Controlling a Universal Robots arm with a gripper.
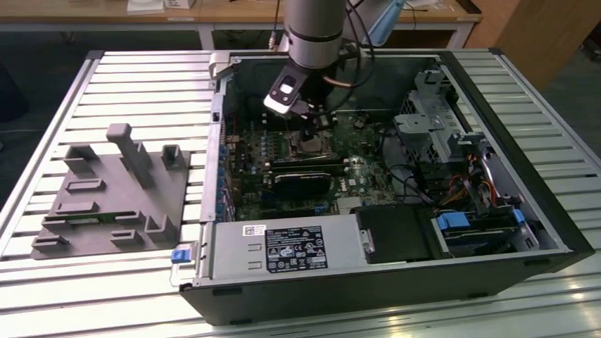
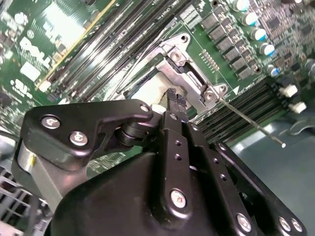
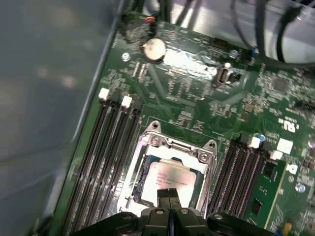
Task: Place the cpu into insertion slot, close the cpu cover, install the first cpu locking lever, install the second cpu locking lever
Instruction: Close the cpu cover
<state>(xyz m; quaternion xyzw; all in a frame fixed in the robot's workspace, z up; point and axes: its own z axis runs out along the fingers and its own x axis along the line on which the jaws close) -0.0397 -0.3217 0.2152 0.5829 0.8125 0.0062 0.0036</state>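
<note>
Claw point(image 3: 168, 195), tips pressed together and holding nothing, hangs right above the chip point(image 3: 170, 178). Chip lies in its socket point(image 3: 143, 173) near the middle of the circuit board point(image 3: 197, 103), well in from its edges. The metal frame point(image 3: 170, 143) looks closed over it. One thin lever point(image 2: 251, 123) sticks out free, so the locking seems not yet done.

This looks like a robotics lab or workshop. An open computer case point(image 1: 376, 282) lies on its side on a worktable point(image 1: 141, 77) of ribbed metal slats, and a robot arm point(image 1: 314, 32) reaches down into it. To the exterior view's left of the case sits a grey moulded holder point(image 1: 112, 197) with slots and posts. Wooden desks point(image 1: 235, 17) stand beyond the table's far edge.
</note>
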